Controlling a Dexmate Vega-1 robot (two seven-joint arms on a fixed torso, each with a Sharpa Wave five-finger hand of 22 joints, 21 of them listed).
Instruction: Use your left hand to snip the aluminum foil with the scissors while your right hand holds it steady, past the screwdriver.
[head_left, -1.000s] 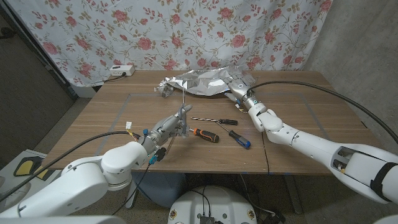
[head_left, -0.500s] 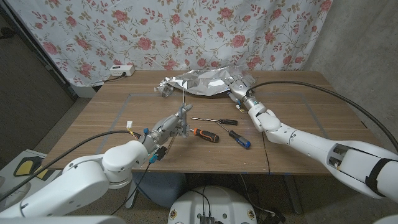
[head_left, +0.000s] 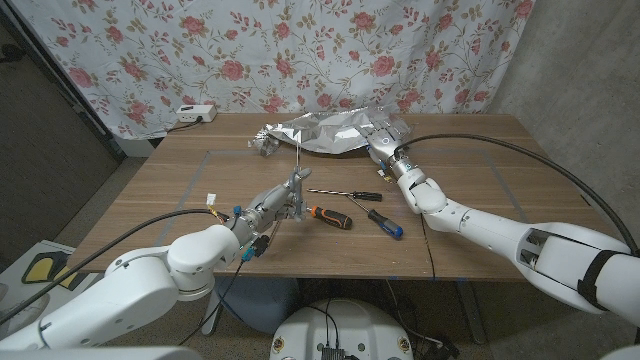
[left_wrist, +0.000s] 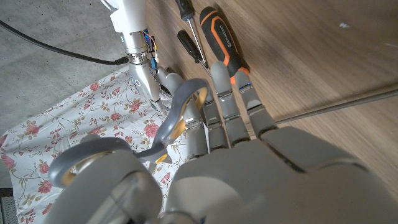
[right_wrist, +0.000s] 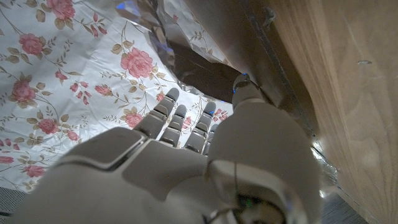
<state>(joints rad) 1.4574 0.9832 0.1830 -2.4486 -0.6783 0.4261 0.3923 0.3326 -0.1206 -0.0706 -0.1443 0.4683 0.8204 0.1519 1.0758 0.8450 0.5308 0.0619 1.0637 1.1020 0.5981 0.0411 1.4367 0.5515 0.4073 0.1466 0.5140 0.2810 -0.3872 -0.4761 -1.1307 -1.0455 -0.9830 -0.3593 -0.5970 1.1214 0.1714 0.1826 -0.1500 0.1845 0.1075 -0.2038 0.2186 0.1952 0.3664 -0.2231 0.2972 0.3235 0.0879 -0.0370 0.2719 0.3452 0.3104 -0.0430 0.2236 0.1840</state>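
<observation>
Head view. The left hand (head_left: 283, 200) grips the scissors (head_left: 297, 172) with the blades pointing up, over the middle of the worktop (head_left: 180, 190). The right hand (head_left: 385, 147) reaches to the aluminum foil (head_left: 330, 130), which lies crumpled along the far edge of the worktop, around the middle. Whether the right fingers are clamped on the sheet cannot be determined here. To the right of the scissors, in front of the foil, lie three screwdrivers: an orange-handled one (head_left: 328, 216), a thin black one (head_left: 345, 194) and a blue-handled one (head_left: 385, 222).

Left wrist view. The left fingers (left_wrist: 224, 99) are threaded through and closed around the grey handle loops of the scissors (left_wrist: 180, 115). The orange-handled screwdriver (left_wrist: 221, 37) lies just beyond the fingertips.

Right wrist view. The right fingers (right_wrist: 180, 121) extend together toward the foil (right_wrist: 205, 68); contact cannot be confirmed.

Handling. Judge the foil as very light, thin and easily torn or creased; it will slide or lift unless pinned. Hold it at the near right edge, pressed to the worktop, leaving a free edge exposed for the blades.
</observation>
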